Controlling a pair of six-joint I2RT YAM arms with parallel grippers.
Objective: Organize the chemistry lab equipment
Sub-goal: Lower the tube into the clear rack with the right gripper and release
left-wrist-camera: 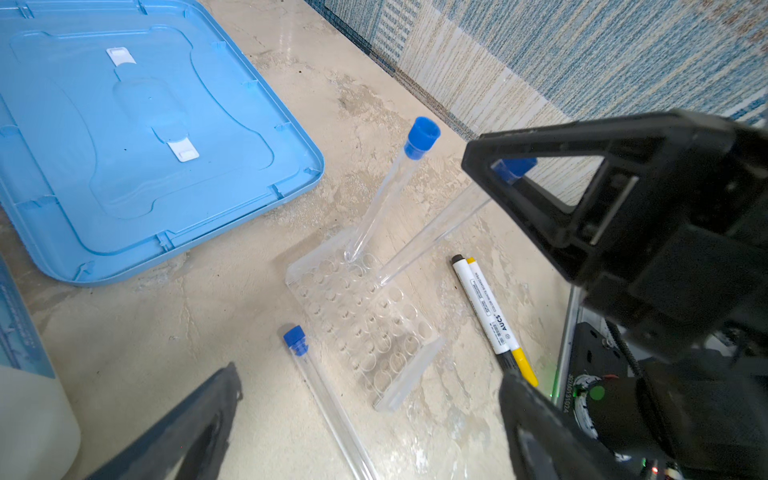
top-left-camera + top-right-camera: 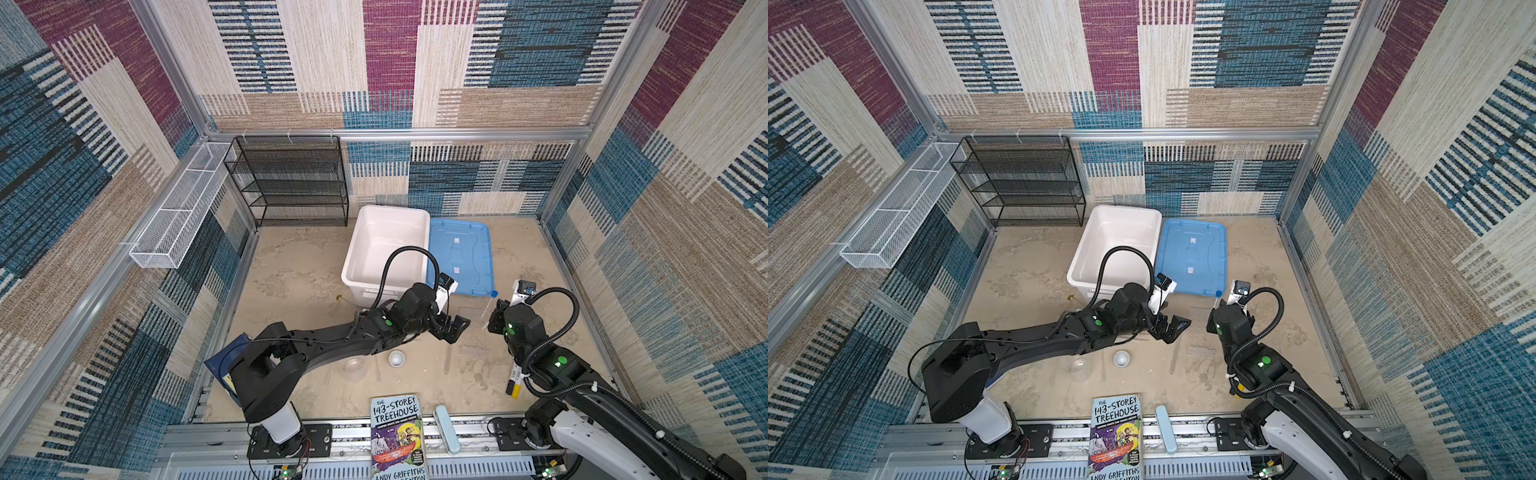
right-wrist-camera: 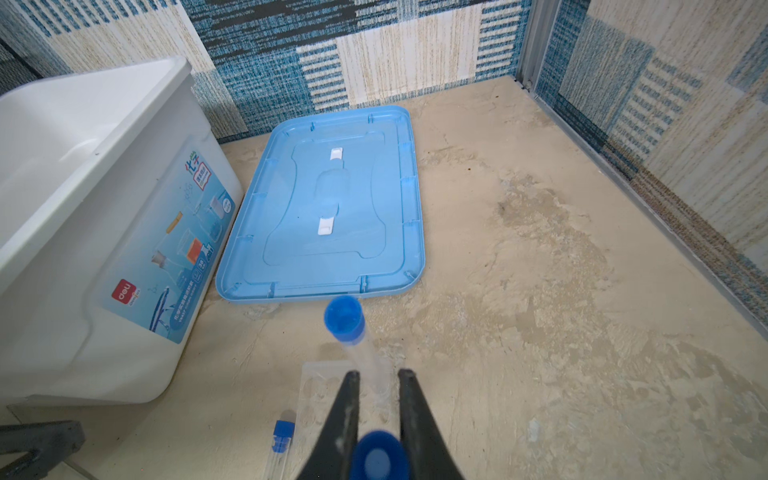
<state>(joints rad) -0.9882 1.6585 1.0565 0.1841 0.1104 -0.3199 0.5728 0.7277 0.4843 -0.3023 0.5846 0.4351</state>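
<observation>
Three blue-capped clear tubes (image 3: 360,347) are gathered at the clear rack (image 1: 359,328). The rack lies on the worktop (image 2: 299,270) right of centre, just near of the blue lid (image 2: 459,253) and between the two arms.

The standing tube (image 1: 384,195) leans in one of the rack's holes, cap up. The held tube (image 1: 432,228) is clamped in the right claw (image 3: 377,395) near its capped end. It is tilted with its lower end down at the rack; whether that end sits in a hole cannot be told. The lying tube (image 1: 328,403) rests flat on the worktop just left of the rack.

The left claw (image 1: 370,374) hovers above rack and lying tube, its jaws spread wide with nothing between them.

Two markers (image 1: 486,307), one black and one yellow, lie side by side just beside the rack. Under the left arm, the clear round flask (image 2: 354,368) and small grey dish (image 2: 396,358) sit near each other. The white bin (image 2: 386,249) stands touching the lid's left edge.
</observation>
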